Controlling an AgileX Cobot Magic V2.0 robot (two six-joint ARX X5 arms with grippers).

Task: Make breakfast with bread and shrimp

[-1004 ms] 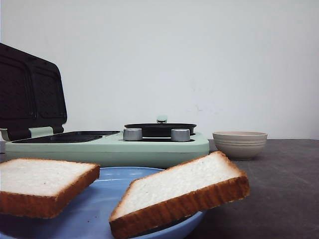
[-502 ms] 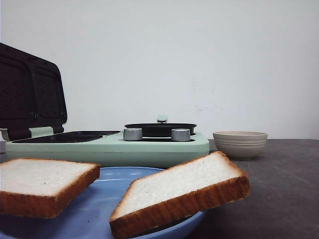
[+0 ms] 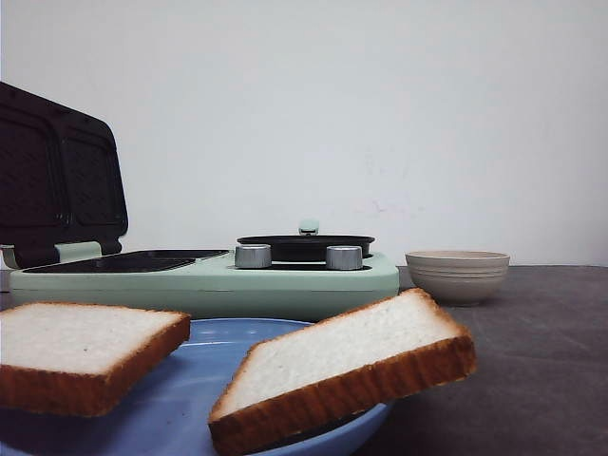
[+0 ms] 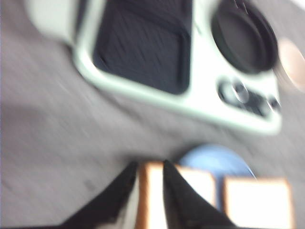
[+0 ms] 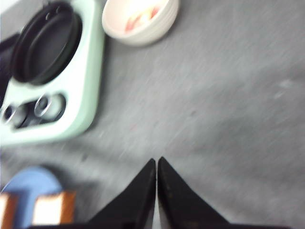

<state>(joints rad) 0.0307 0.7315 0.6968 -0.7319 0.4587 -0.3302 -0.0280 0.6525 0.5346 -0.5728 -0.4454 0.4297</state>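
Observation:
Two slices of bread, a left slice (image 3: 76,342) and a right slice (image 3: 342,356), lie on a blue plate (image 3: 180,404) close to the front camera. In the blurred left wrist view my left gripper (image 4: 149,164) hangs above the left slice (image 4: 198,183), jaws a little apart, with its crust edge showing through the gap; the right slice (image 4: 257,200) lies beside it. My right gripper (image 5: 157,160) is shut and empty over bare grey table. The shrimp (image 5: 143,16) lie as orange-pink pieces in a cream bowl (image 5: 140,24). Neither gripper shows in the front view.
A mint-green sandwich maker (image 3: 204,280) stands behind the plate with its dark lid (image 3: 57,176) raised at the left and a round black pan (image 3: 304,247) on its right half. The cream bowl (image 3: 457,274) stands to its right on the grey table.

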